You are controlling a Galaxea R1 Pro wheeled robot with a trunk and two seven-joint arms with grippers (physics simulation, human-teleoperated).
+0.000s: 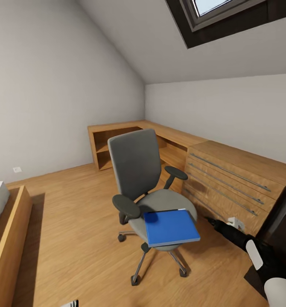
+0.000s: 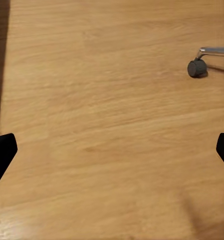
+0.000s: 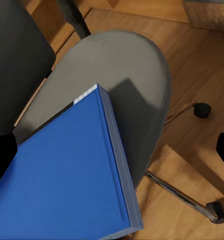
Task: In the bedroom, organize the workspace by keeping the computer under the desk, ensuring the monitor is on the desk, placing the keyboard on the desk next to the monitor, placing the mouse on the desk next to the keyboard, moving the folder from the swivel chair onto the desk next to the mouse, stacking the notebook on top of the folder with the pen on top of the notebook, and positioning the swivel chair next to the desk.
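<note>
Two grippers here, both with their black fingers spread wide and nothing between them. Through the right gripper (image 3: pixel 112 145) you look at a slant across the seat and the folder (image 3: pixel 66 175), hovering beside it without touching. The left gripper (image 2: pixel 112 147) hangs over bare wood floor (image 2: pixel 101 125), with one castor (image 2: pixel 196 67) of the chair off to the side.

That folder (image 1: pixel 170 227) is bright blue, flat and rectangular with a grey edge, lying on the front of the swivel chair (image 1: pixel 136 164) seat and poking a bit past the front rim. The chair has a grey seat, tall grey back, black armrests and a chrome star base on castors, and it stands out in the open room.

Behind and beside it runs a light wooden corner unit (image 1: pixel 160 132) with open shelves, joining a drawer chest (image 1: pixel 232 179) with long metal handles. Walls are plain white under a sloped ceiling with a skylight (image 1: pixel 215 10). The right arm (image 1: pixel 245 243) reaches in low beside the chest.
</note>
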